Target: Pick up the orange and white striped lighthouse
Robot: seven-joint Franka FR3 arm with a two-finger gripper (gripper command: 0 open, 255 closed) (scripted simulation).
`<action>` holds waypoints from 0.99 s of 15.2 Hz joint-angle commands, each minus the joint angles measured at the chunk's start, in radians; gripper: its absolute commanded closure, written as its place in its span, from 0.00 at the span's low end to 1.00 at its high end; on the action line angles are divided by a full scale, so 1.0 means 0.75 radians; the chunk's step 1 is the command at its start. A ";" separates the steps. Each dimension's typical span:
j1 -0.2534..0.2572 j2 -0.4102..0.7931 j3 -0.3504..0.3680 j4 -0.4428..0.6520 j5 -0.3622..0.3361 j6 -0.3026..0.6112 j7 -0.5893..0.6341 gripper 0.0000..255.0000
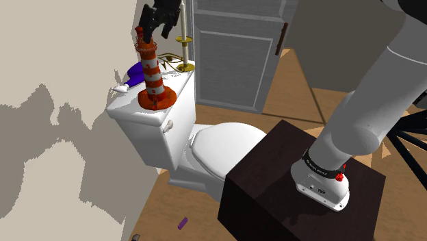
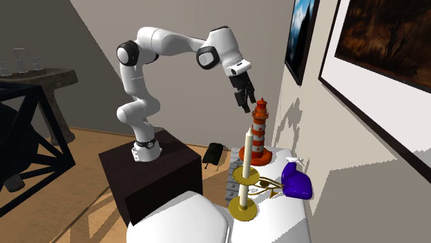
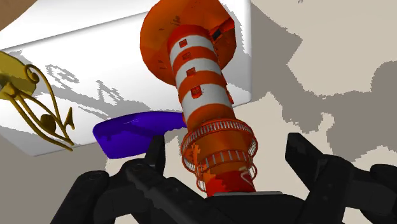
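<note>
On the lid of the white toilet tank (image 1: 131, 111), the orange and white striped lighthouse (image 1: 154, 79) is set upright. Its top is flanked by the fingers of the all-black gripper (image 1: 156, 29), which are kept apart and not clamped. A purple-blue spray bottle is laid just beside it.
</note>
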State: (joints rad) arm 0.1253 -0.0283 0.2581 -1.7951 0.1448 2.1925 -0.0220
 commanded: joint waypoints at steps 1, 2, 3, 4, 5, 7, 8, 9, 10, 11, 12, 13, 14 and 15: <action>0.006 0.027 0.007 0.015 -0.005 0.025 0.007 0.00; 0.006 0.026 0.007 -0.004 -0.003 0.043 0.005 0.00; 0.007 0.027 0.007 -0.021 -0.002 0.061 0.002 0.00; 0.007 0.028 0.008 -0.038 0.000 0.078 0.000 0.00; 0.007 0.029 0.008 -0.055 0.001 0.096 -0.002 0.00; 0.008 0.032 0.009 -0.096 0.005 0.141 -0.009 0.00; 0.008 0.032 0.009 -0.096 0.005 0.141 -0.009 0.00; 0.008 0.032 0.009 -0.096 0.005 0.141 -0.009 0.00; 0.008 0.033 0.009 -0.095 0.004 0.140 -0.008 1.00; 0.008 0.034 0.009 -0.094 0.004 0.140 -0.008 1.00; 0.008 0.034 0.009 -0.094 0.004 0.140 -0.008 1.00; 0.008 0.034 0.009 -0.094 0.004 0.140 -0.008 1.00; 0.008 0.033 0.009 -0.094 0.004 0.139 -0.008 1.00; 0.008 0.033 0.009 -0.094 0.004 0.140 -0.008 1.00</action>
State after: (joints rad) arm 0.1317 -0.0040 0.2649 -1.8653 0.1484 2.2974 -0.0282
